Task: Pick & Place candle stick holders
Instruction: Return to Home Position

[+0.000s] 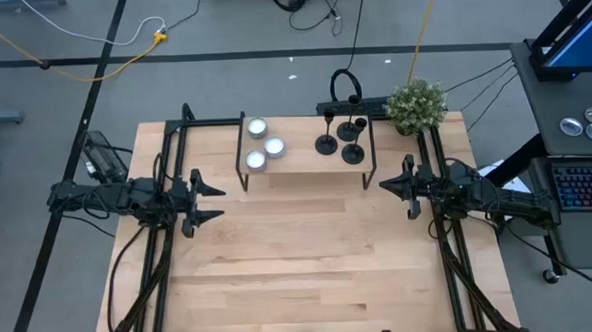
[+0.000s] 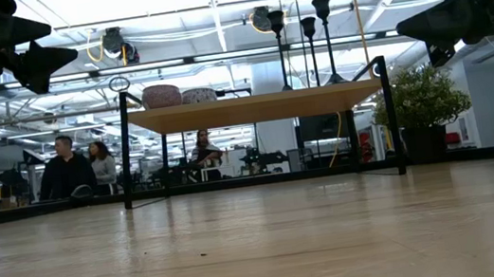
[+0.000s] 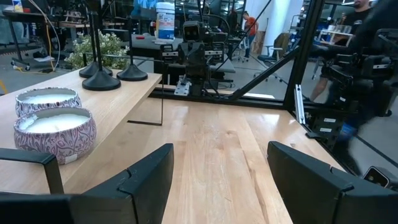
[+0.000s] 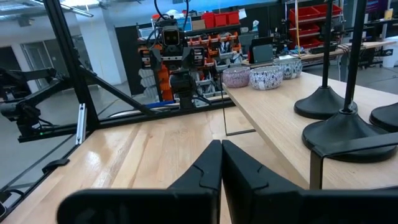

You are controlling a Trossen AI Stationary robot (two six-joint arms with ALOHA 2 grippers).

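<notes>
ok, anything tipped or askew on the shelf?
Nothing stands out. The three candle stick holders stand upright on the shelf, beside three candles. The left gripper and right gripper hang clear of it.

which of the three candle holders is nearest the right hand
The candle holder nearest the shelf's front edge; one other stands behind it, another to its left, both farther from the right hand.

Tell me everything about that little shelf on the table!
The shelf has a flat, light wooden top on thin black legs. It stands upright at the back of the table. Three white candles in patterned pots sit on its left part, three black candle stick holders on its right part. A small plant stands by its right end.
</notes>
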